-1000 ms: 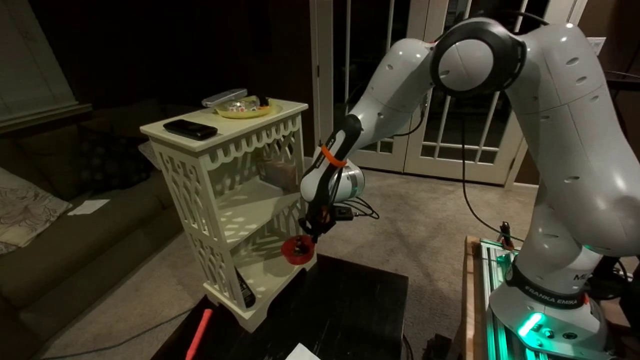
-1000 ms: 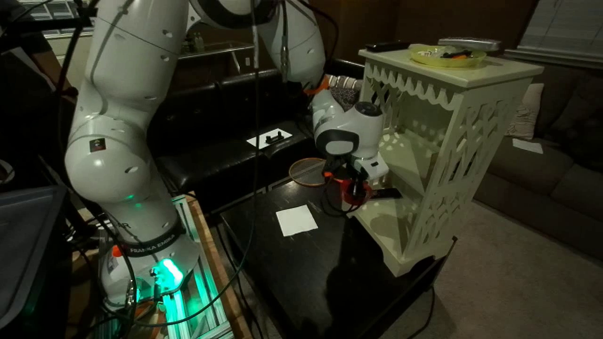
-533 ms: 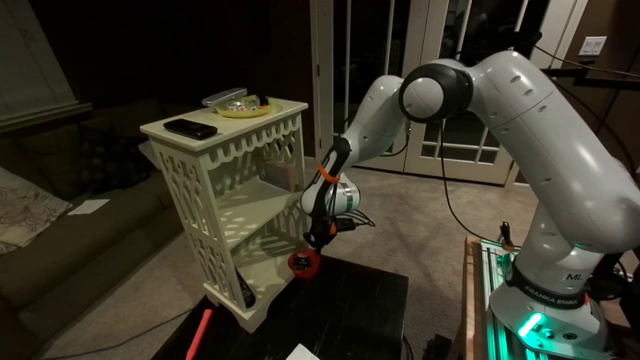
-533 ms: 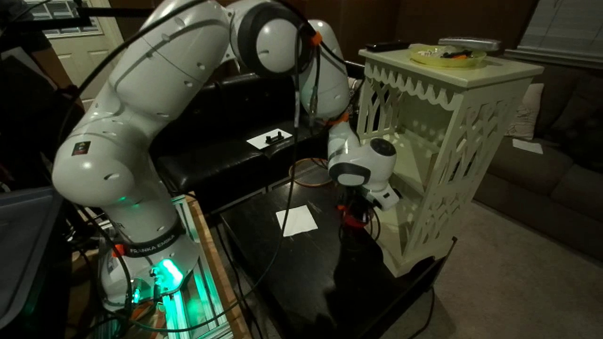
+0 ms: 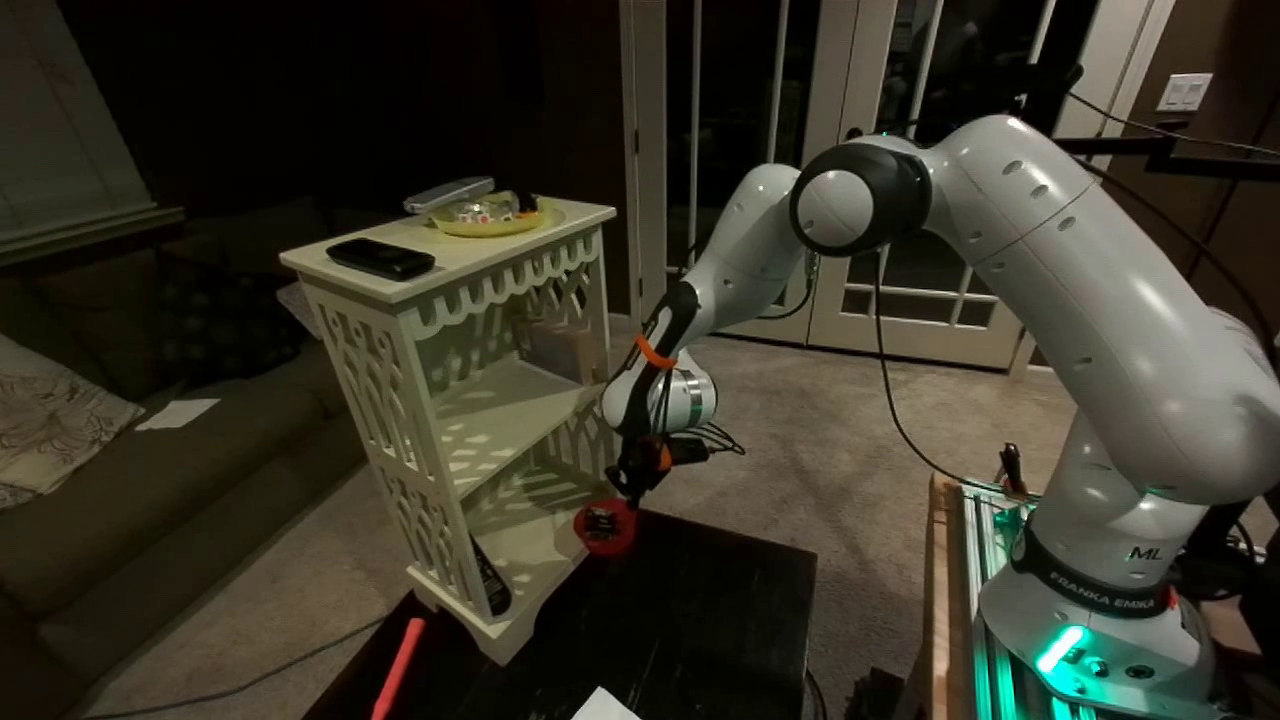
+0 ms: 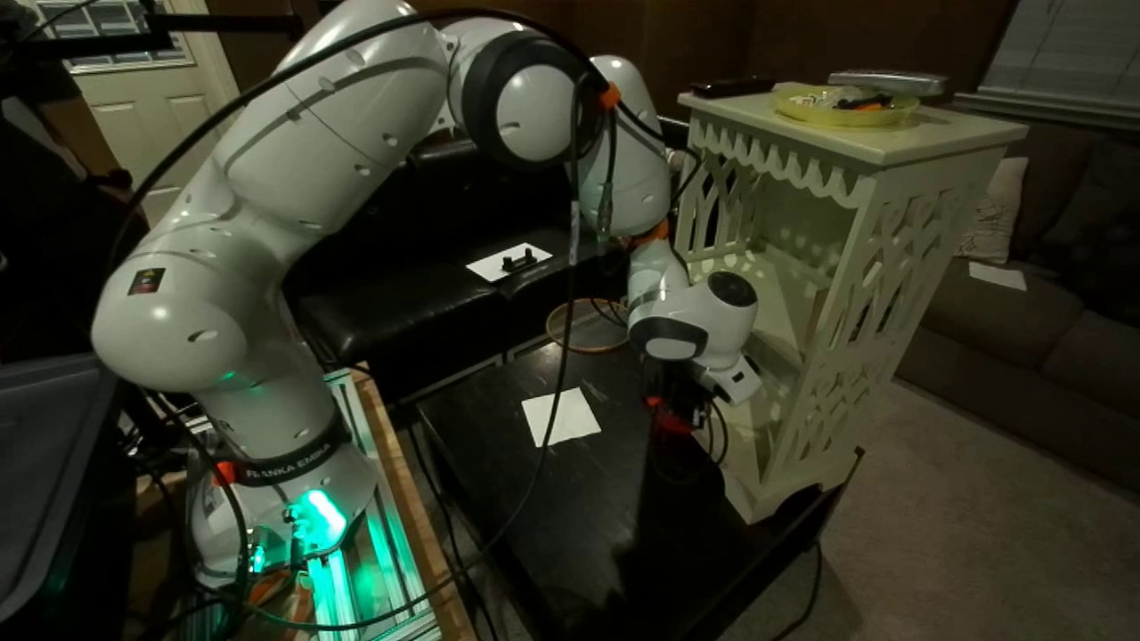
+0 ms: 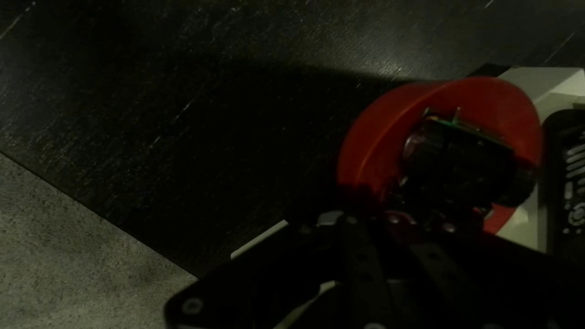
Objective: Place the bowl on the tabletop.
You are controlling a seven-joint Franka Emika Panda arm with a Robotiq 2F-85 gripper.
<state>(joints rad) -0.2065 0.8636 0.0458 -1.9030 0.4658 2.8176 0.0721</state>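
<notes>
If you open the gripper [image 5: 630, 497], jaws clamped on the rim of the apparently tilted bowl [image 7: 386, 130], inside the edges of the tabletop [image 5: 690, 610], before the base seats flat, its dark contents [image 7: 461, 164] could spill.

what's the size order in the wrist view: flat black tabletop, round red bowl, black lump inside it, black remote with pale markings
Largest: flat black tabletop
Next: round red bowl
Smallest, unsure: black lump or black remote; the frame cuts off the remote
</notes>
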